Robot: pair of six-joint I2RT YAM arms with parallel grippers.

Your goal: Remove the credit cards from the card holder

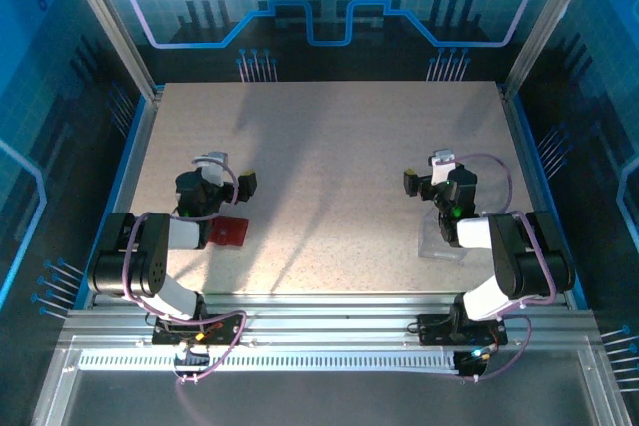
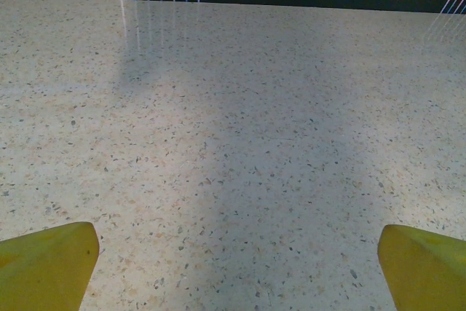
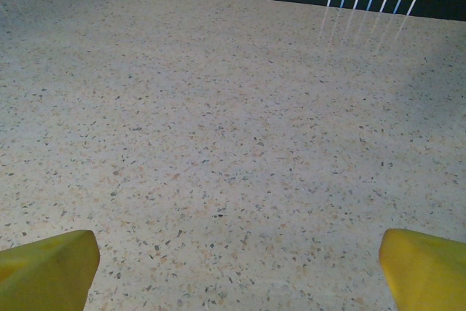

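The small flat red card holder [image 1: 227, 232] lies on the pale speckled tabletop [image 1: 329, 137], right beside the left arm's forearm. The left gripper [image 1: 217, 185] hangs just beyond the holder, toward the far edge. Its yellow fingertips [image 2: 47, 264] are spread wide over bare table (nothing between them). The right gripper [image 1: 437, 182] is well apart from the holder, off to its right, and its jaws are likewise spread wide and empty. From above I cannot tell whether credit cards sit in the holder.
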